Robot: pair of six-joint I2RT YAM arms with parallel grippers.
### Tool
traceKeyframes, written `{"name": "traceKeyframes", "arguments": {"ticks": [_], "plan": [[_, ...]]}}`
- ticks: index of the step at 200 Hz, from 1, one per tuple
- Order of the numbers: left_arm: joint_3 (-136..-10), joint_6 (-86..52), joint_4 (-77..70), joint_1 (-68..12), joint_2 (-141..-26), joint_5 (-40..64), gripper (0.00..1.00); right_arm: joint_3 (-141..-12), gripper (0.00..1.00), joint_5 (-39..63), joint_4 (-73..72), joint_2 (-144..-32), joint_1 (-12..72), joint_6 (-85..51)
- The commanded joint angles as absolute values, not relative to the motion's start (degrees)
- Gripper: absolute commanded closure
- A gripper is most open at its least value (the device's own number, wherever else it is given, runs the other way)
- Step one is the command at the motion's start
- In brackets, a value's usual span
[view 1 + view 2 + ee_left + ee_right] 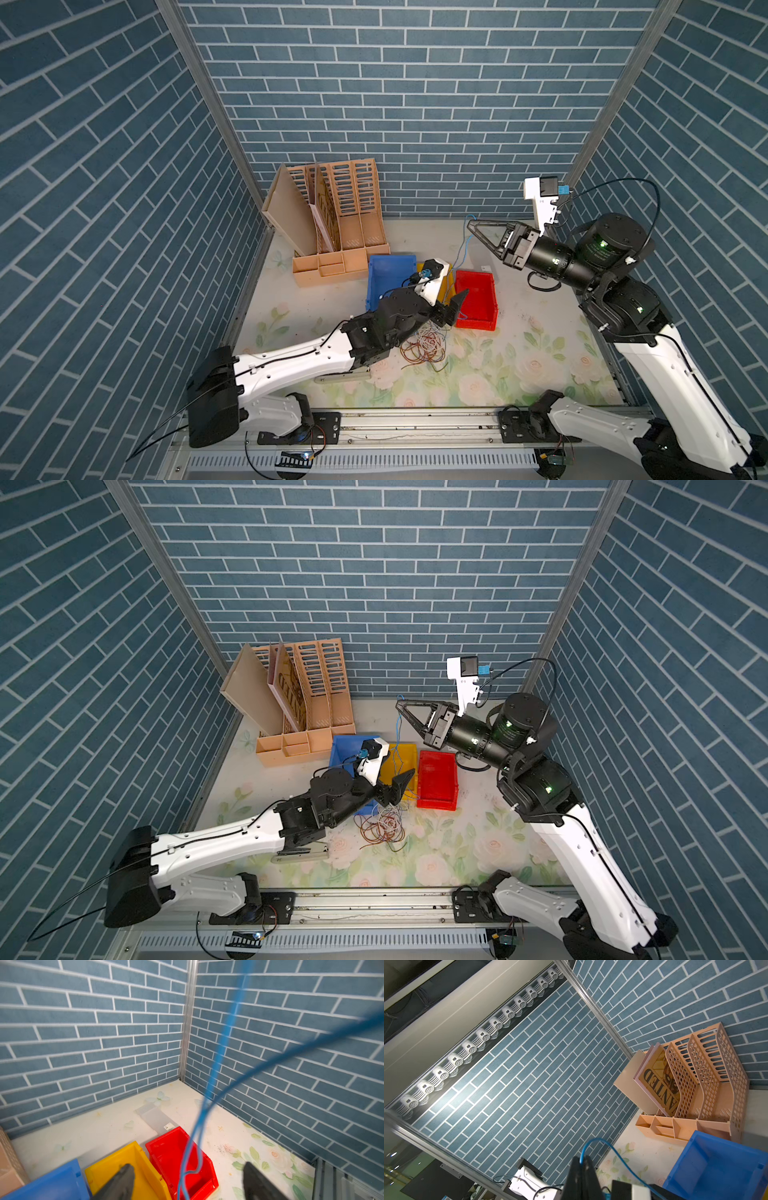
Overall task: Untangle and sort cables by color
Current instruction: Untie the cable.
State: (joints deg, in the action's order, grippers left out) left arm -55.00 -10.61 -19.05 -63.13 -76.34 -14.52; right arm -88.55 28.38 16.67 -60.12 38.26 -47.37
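My right gripper [469, 224] hangs high over the back of the table, shut partway along a thin blue cable [463, 249]. In the right wrist view the blue cable [612, 1149] loops out from between the closed fingertips. It runs down to the bins, and in the left wrist view this cable [218, 1059] passes between the jaws of my left gripper [189, 1178], which stand apart without touching it. The left gripper [457, 309] hovers over the yellow bin [405, 750] and red bin [476, 324]. A tangle of red-brown and whitish cables [422, 347] lies on the table just in front of the bins.
A blue bin [382, 266] stands left of the yellow one. A peach file organizer [340, 224] holding a booklet fills the back left corner. A clear plastic box [158, 1118] lies behind the red bin [170, 1153]. Brick-patterned walls close three sides.
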Motion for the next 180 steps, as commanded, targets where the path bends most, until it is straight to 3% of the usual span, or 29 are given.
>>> {"name": "traceKeyframes", "arguments": {"ticks": [1, 9, 16, 59, 160, 180], "plan": [[-55.8, -13.5, -20.4, -60.6, -78.3, -15.0, 0.77, -88.1, 1.0, 29.3, 13.6, -58.8, 38.7, -48.8], [-55.4, -13.9, -20.7, -60.3, -79.1, -14.7, 0.93, -87.8, 1.0, 29.1, 13.7, -58.8, 38.7, -48.8], [-55.2, -14.1, -20.4, -60.3, -79.8, -14.3, 0.96, -87.7, 1.0, 29.1, 13.7, -58.9, 38.7, -48.6], [-51.4, -17.4, -19.2, -60.3, -83.4, -9.6, 0.89, -92.8, 1.0, 28.3, 13.4, -62.2, 38.7, -46.9], [-47.9, -23.9, -15.4, -61.1, -85.3, -6.0, 0.96, -106.9, 1.0, 22.8, 22.2, -67.5, 38.6, -40.1], [-48.2, -24.9, -13.9, -61.4, -82.3, -6.9, 0.9, -106.5, 1.0, 18.9, 26.1, -66.8, 38.6, -37.8]]}}
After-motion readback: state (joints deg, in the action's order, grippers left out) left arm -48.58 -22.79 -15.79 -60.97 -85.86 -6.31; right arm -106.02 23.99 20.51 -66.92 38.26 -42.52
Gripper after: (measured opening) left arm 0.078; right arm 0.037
